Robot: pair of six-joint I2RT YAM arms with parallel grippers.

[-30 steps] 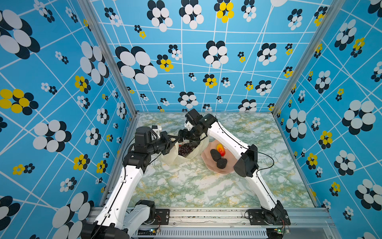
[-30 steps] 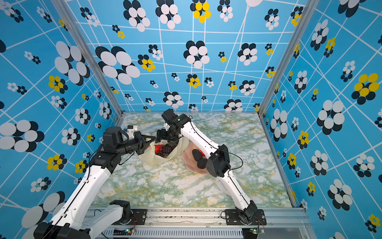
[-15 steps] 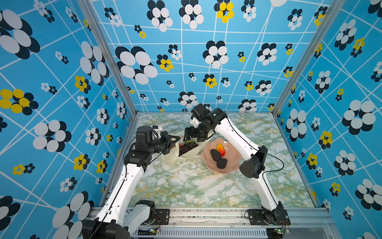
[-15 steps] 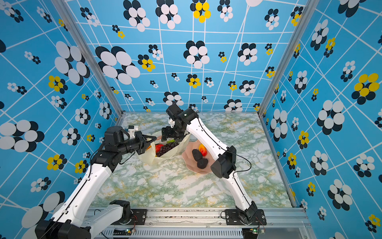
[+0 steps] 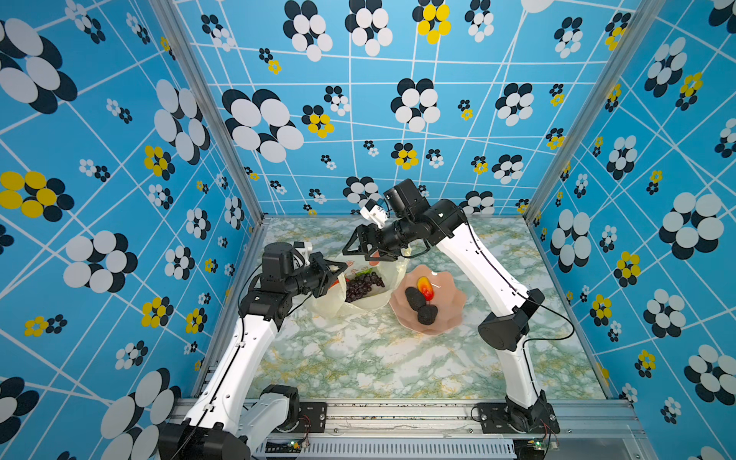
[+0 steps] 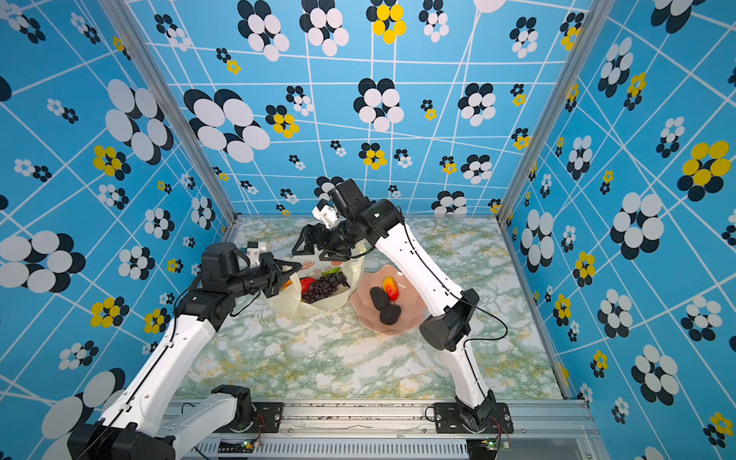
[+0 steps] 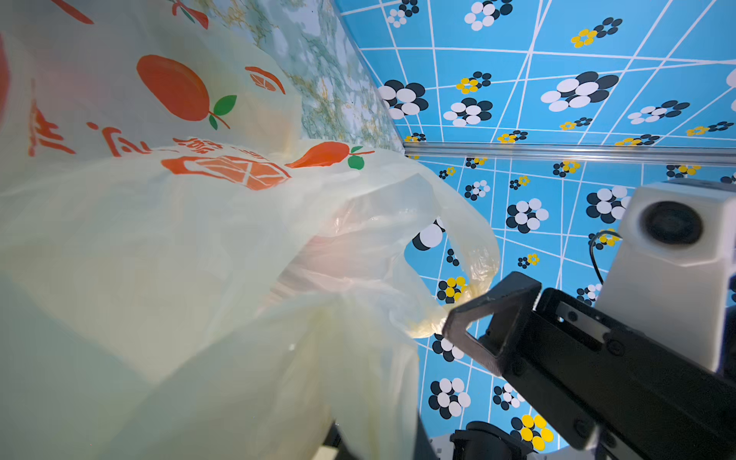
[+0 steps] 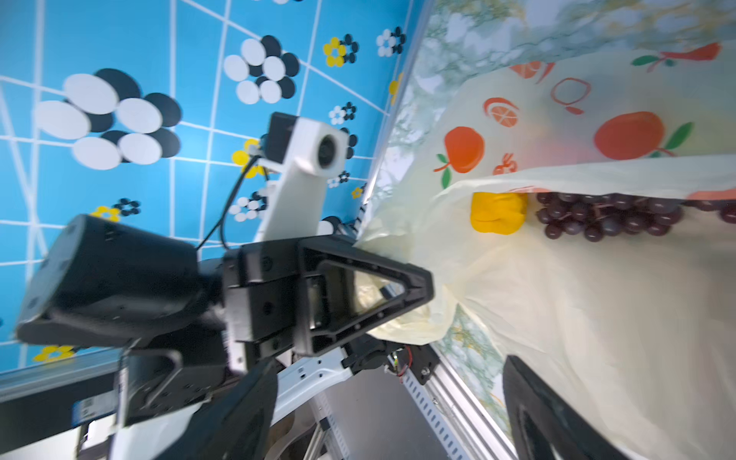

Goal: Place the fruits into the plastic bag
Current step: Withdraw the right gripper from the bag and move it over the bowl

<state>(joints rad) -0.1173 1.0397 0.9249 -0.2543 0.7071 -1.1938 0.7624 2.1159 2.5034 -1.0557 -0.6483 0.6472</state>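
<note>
The plastic bag (image 5: 324, 306) lay open on the marbled table (image 5: 358, 358), at nine o'clock of the pink bowl (image 5: 453, 312). Inside it sat the grape bunch (image 5: 363, 286) and a yellow piece (image 8: 498, 215). At the bag's nine o'clock the left gripper (image 5: 333, 275) was pinched tight on the bag's rim, probably to keep the mouth lifted and open. At its twelve o'clock the right gripper (image 5: 360, 255) hung above the mouth, jaws wide and empty. Two dark ovals (image 5: 416, 296) and a red-yellow piece (image 5: 425, 287) waited in the bowl, so the job looked partly done.
</note>
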